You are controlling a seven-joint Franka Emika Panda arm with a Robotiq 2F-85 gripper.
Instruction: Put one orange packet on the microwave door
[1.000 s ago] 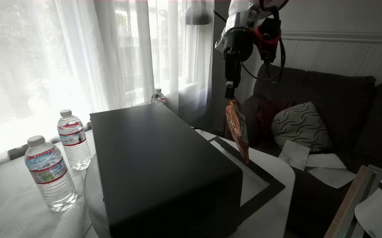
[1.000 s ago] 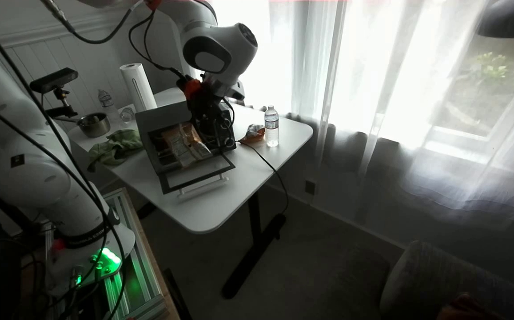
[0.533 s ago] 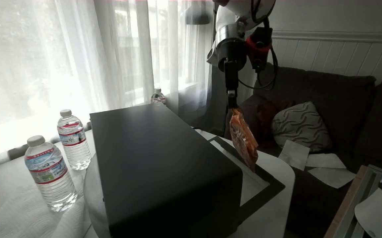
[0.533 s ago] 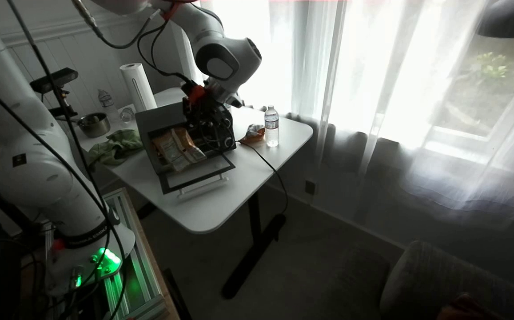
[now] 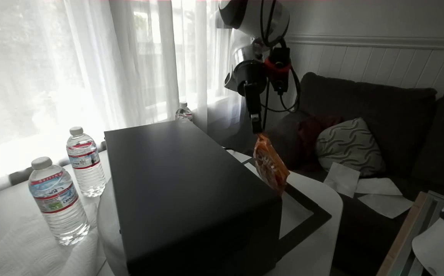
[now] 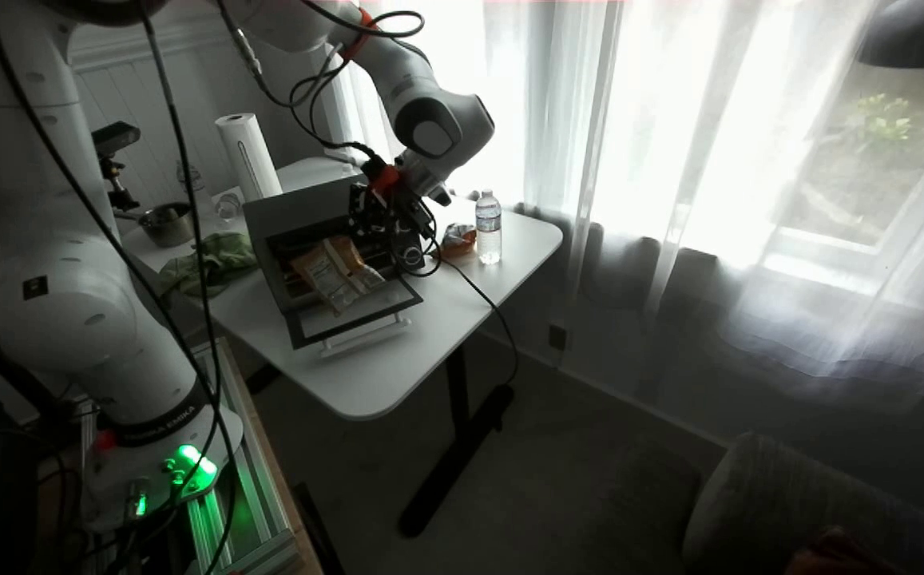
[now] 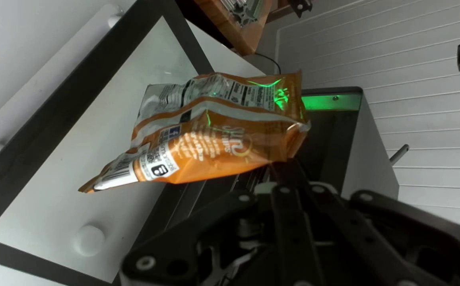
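The orange packet (image 5: pixel 269 165) hangs tilted from my gripper (image 5: pixel 258 129) in front of the big black box. It also shows in an exterior view (image 6: pixel 340 271) and in the wrist view (image 7: pixel 218 135). My gripper (image 7: pixel 287 169) is shut on the packet's upper end. The microwave door (image 7: pixel 130 91) lies folded down flat, a dark frame around a pale window, with a white handle. It shows in both exterior views (image 5: pixel 306 226) (image 6: pixel 358 322). The packet is over the door's inner part by the opening; I cannot tell whether its lower edge touches.
The black box (image 5: pixel 183 172) stands on the white table (image 6: pixel 374 383). A second orange-silver packet (image 6: pixel 459 239) and a water bottle (image 6: pixel 489 228) stand beside it. Further bottles (image 5: pixel 58 203) (image 5: pixel 86 163) are behind. A green cloth (image 6: pixel 210 263) and a pot (image 6: pixel 168 225) lie on the far side.
My gripper, shut on the packet, has moved lower, and lately left in an exterior view toward the box's side. The packet has swung and turned somewhat. Door and box have not moved.
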